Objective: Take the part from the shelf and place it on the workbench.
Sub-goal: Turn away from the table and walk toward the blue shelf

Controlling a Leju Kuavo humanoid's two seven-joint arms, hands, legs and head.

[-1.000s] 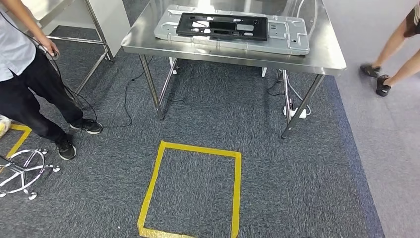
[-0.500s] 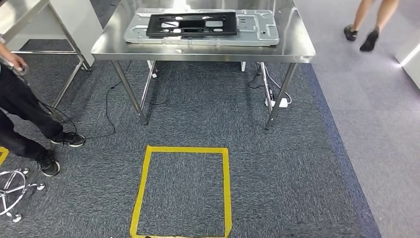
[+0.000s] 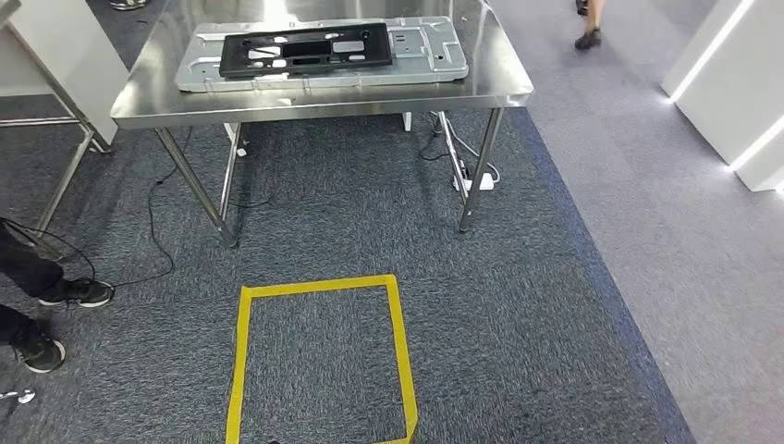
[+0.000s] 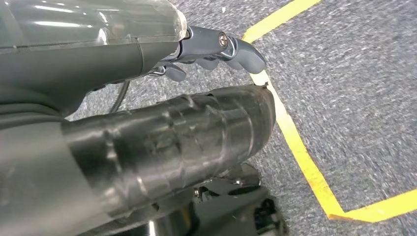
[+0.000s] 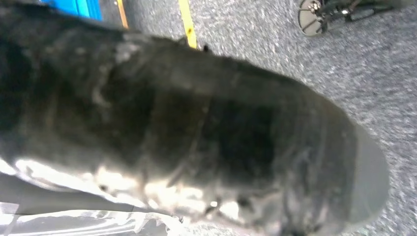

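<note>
Hanging low over the grey carpet [image 4: 364,73], the left hand [image 4: 196,98] shows its thick taped thumb and curled dark fingers [image 4: 216,46], with nothing seen between them; whether they are fully clenched I cannot tell. Just beyond its fingertips runs a strip of the yellow tape square [image 3: 319,361] marked on the floor. The right hand [image 5: 206,137] is a dark blur close to the lens, so its state cannot be told; past it lie carpet, a bit of yellow tape and a chair base [image 5: 314,14].

Well ahead of both hands stands the steel workbench [image 3: 499,88]. On it rests a flat silver panel [image 3: 434,55], and the black part [image 3: 305,51] lies flat on top of that panel, far from either hand. A person's dark shoes [image 3: 55,319] stand off to the left-hand side, and another person's foot [image 3: 588,39] is far off beyond the right hand's side of the bench.
</note>
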